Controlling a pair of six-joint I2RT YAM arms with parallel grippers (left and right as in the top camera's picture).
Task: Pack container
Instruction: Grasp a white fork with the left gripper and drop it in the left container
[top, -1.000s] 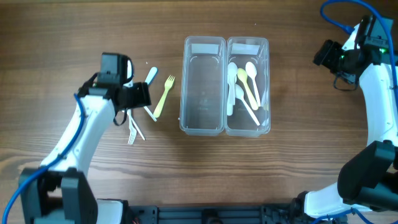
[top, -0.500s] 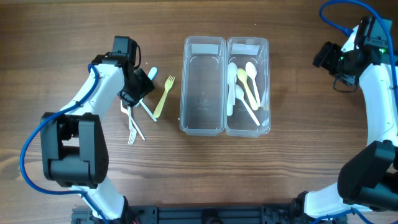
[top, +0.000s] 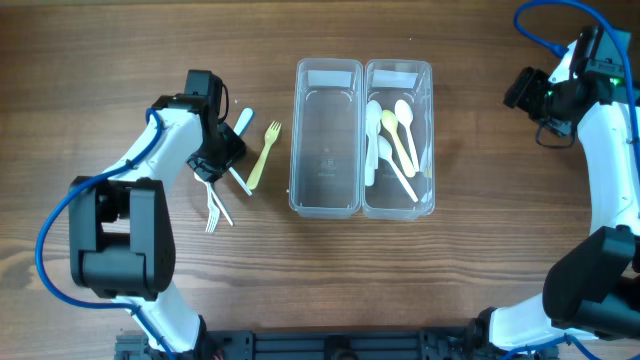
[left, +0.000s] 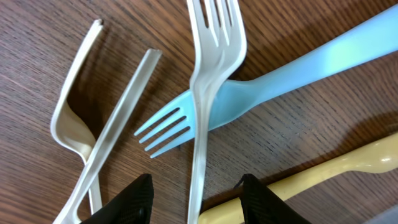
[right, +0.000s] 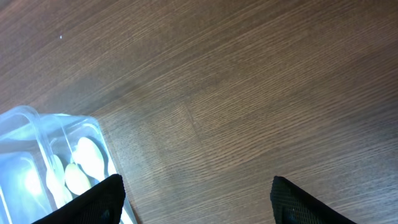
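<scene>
Over the white fork (left: 200, 124), left claw (left: 195, 199) stands apart astride its handle; lower squarely and pinch only that, avoiding the blue fork (left: 280, 78). Right claw (right: 196, 202) gapes empty.

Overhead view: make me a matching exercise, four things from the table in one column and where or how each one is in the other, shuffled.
Things
1. spoons
2. yellow fork
3. left container
4. left gripper

Places or states
A. open, astride the handle of a white fork
B. empty
C. inside the right container
D. on the table, between the blue fork and the left container

Pairs: 1-C, 2-D, 3-B, 4-A
</scene>
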